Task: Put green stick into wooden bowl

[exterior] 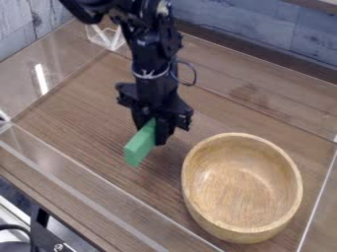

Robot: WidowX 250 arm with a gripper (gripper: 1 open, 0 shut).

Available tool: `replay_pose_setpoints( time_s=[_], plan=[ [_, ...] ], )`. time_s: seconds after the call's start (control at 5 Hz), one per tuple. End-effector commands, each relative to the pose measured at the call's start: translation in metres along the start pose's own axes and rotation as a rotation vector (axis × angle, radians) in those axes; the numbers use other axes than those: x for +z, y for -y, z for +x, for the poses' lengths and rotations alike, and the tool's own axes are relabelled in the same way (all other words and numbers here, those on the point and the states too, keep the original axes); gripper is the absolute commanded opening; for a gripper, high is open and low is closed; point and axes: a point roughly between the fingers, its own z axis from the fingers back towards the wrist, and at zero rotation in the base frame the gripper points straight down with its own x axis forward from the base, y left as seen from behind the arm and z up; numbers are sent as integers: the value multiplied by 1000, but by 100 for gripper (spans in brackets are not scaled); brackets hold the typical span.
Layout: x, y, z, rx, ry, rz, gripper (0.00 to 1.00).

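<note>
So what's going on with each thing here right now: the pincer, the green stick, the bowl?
pincer: shut on the green stick, pointing down.
green stick: held by its upper end, tilted, lifted off the table, left of the bowl.
wooden bowl: upright on the table, empty.
table: wooden, carrying only the bowl.

bright green stick (142, 146), light-tan grained wooden bowl (243, 187), black fingers (160, 131).

A wood-grain table (79, 108) sits inside seemingly clear plastic walls (79, 177).
</note>
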Motion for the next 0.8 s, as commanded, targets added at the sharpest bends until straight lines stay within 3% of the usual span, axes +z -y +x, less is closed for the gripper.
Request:
replay_pose_setpoints(
  time_s=[0.0, 0.6],
  plan=[
    [22, 20, 15, 4, 66, -17, 0],
    [19, 109, 24, -16, 68, -58, 0]
  ],
)
